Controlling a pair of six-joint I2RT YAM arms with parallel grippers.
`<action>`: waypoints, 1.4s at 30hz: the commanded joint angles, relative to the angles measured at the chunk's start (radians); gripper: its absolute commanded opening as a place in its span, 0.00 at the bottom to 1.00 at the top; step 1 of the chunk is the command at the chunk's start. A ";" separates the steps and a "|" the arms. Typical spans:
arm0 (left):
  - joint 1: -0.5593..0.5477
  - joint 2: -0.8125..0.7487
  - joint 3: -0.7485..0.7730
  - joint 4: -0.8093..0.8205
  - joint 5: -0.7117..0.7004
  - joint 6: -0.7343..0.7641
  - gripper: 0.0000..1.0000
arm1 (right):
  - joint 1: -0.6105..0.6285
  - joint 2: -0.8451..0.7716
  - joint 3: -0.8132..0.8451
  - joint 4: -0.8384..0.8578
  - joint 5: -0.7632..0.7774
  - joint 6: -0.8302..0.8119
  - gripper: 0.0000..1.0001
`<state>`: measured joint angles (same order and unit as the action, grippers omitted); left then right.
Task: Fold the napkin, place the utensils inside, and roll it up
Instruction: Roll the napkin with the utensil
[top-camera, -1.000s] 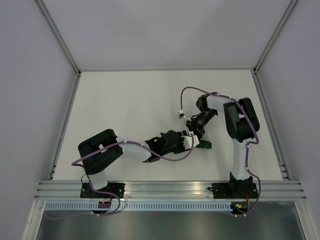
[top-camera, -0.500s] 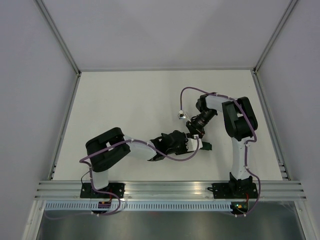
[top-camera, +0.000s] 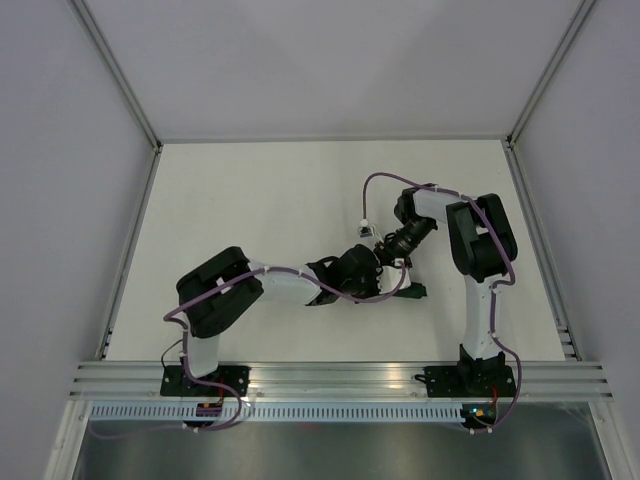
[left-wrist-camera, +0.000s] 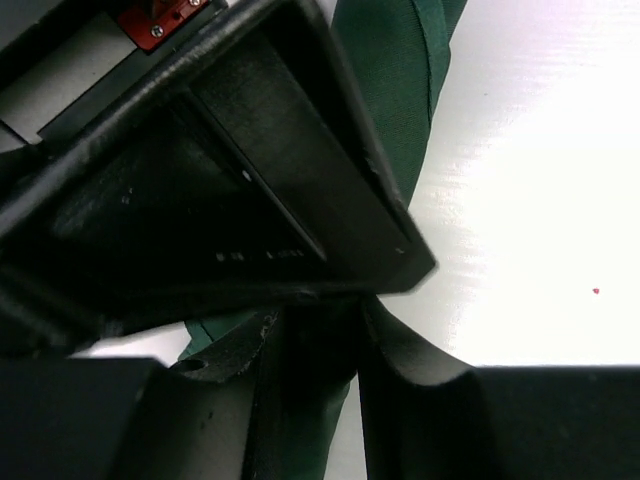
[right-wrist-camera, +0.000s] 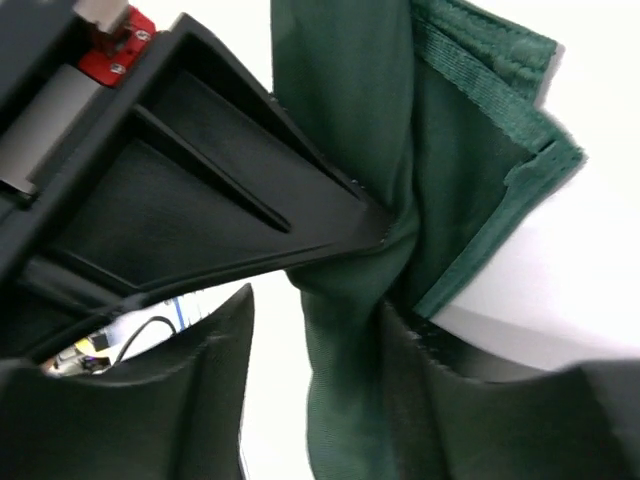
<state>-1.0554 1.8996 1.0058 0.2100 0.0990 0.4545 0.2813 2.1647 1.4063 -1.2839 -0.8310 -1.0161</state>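
Note:
The dark green napkin (top-camera: 410, 291) lies bunched into a narrow roll on the white table, right of centre, mostly covered by the two wrists. In the left wrist view the napkin (left-wrist-camera: 395, 70) runs down between the fingers of my left gripper (left-wrist-camera: 315, 320), which is shut on it. My right gripper (right-wrist-camera: 320, 310) straddles the same roll from the far side. The napkin (right-wrist-camera: 350, 120) rests against one of the right gripper's fingers (right-wrist-camera: 470, 410), with bare table between the cloth and the other, so this gripper is open. The utensils are hidden.
Both grippers (top-camera: 390, 272) crowd together over the roll, nearly touching. Purple cables (top-camera: 385, 180) loop above the arms. An aluminium rail (top-camera: 340, 375) borders the near edge and grey walls (top-camera: 60, 200) enclose the table on three sides.
My left arm has reached down onto the napkin and its jaws have narrowed on the cloth. The right gripper's jaws have widened and let go of the roll.

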 joint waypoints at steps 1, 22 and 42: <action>0.018 0.072 0.049 -0.164 0.131 -0.045 0.06 | -0.002 0.012 -0.015 0.175 0.115 -0.053 0.60; 0.170 0.150 0.211 -0.391 0.445 -0.161 0.04 | -0.155 -0.350 -0.171 0.460 0.041 0.192 0.79; 0.304 0.360 0.537 -0.707 0.801 -0.214 0.08 | -0.036 -1.048 -0.835 1.017 0.226 0.160 0.84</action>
<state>-0.7666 2.1933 1.5024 -0.3679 0.8379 0.2687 0.1677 1.1549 0.6281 -0.4175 -0.6697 -0.8337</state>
